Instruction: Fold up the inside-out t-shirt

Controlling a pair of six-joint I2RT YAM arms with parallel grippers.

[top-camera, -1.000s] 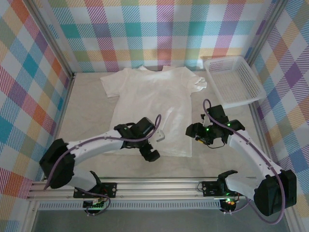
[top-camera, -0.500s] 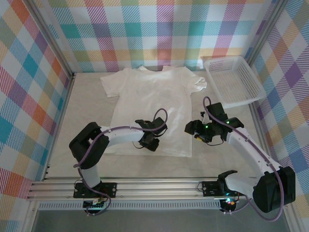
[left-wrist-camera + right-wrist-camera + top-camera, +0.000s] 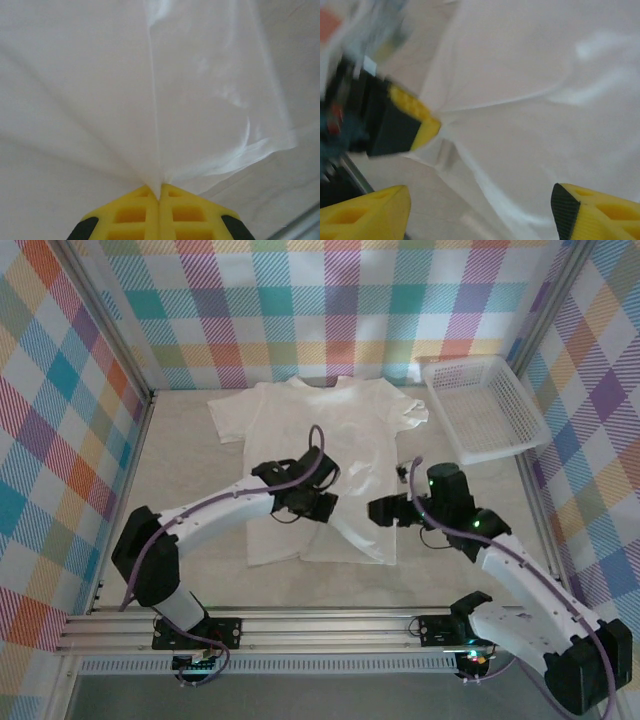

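Observation:
The white inside-out t-shirt [image 3: 320, 430] lies flat on the table, collar toward the back wall. My left gripper [image 3: 322, 506] is over its lower middle, shut on a pinch of the fabric. In the left wrist view the cloth [image 3: 150, 90] fans out in creases from the closed yellow tips of the left gripper [image 3: 159, 194]. My right gripper [image 3: 383, 511] hovers at the shirt's lower right edge, open, with nothing between its fingers. In the right wrist view the right gripper [image 3: 480, 215] spans the cloth [image 3: 535, 100], and the left gripper's yellow fingertips [image 3: 422, 122] pinch a ridge of it.
A white plastic lattice basket [image 3: 482, 405] stands at the back right, next to the shirt's right sleeve. Bare beige table [image 3: 185, 475] lies left of the shirt. Plaid walls close in the back and sides; the aluminium rail [image 3: 320, 625] runs along the near edge.
My left gripper has moved from the near hem toward the shirt's middle, drawing the pinched fabric up with it. My right gripper has shifted left, closer to the shirt's lower right edge.

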